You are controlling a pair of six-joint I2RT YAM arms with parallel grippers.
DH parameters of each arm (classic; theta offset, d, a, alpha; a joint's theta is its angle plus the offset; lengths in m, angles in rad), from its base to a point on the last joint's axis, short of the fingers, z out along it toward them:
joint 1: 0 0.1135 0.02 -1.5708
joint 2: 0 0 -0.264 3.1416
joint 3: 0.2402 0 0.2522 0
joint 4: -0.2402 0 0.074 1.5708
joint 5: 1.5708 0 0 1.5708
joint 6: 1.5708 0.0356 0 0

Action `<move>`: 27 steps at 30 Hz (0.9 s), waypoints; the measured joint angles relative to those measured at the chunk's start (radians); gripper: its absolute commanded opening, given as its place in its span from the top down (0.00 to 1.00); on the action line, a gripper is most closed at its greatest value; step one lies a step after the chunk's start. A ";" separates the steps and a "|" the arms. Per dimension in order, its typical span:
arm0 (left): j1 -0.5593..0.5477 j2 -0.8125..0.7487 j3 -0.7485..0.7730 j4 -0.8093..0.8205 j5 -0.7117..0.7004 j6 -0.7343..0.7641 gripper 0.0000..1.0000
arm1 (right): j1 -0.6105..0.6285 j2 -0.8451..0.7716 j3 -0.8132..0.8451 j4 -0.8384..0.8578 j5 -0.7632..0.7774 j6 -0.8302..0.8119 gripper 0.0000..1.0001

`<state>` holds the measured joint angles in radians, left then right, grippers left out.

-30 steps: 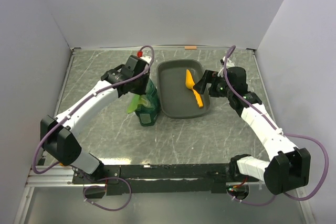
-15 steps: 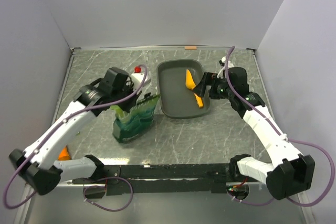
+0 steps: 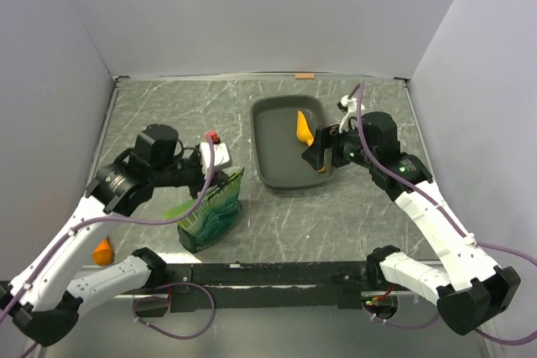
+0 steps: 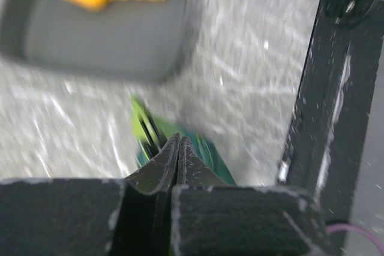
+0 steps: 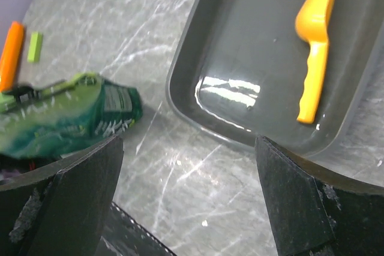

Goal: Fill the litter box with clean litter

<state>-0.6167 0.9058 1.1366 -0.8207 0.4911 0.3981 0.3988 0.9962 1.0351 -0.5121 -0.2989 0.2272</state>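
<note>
Pinches green bag [image 3: 211,211], eight o'clock of litter box [image 3: 277,150], in left gripper [image 4: 179,145]; spreads right gripper [image 5: 187,148] wide; leaves all pouring undone.

A green bag [image 3: 211,211] of crinkly film sat tilted over the left-centre of the counter [image 3: 159,111], which was a dark, grey-green marbled surface. The bag's upper edge pointed toward the far side, and the right wrist view showed a pale printed panel on its face. To its right and well apart lay an orange scoop [image 3: 303,127], its bowl toward the far wall and its ribbed handle toward the near edge. Near the counter's left front corner lay a small orange object [image 3: 101,249], with a short lime-green strip [image 5: 35,46] just beside it. A tan tab [image 3: 304,76] sat at the counter's far edge. Pale walls [image 3: 252,6] enclosed three sides.
</note>
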 measured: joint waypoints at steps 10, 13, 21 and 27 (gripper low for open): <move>-0.023 0.106 0.069 0.110 0.010 0.034 0.73 | 0.130 0.005 0.026 -0.024 -0.010 -0.135 0.03; -0.027 0.041 0.038 0.197 -0.112 -0.038 0.61 | 0.218 0.021 0.026 0.008 -0.026 -0.206 0.04; -0.028 -0.028 0.107 0.225 -0.640 -0.453 0.38 | 0.383 0.084 0.026 0.112 -0.146 -0.480 0.03; -0.028 -0.002 0.068 0.127 -0.847 -0.771 0.21 | 0.441 0.151 0.098 0.130 -0.278 -0.698 0.02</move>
<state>-0.6449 0.9035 1.2049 -0.6937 -0.3557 -0.3729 0.8394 1.1477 1.1332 -0.3824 -0.5766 -0.4709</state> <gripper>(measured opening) 0.746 0.979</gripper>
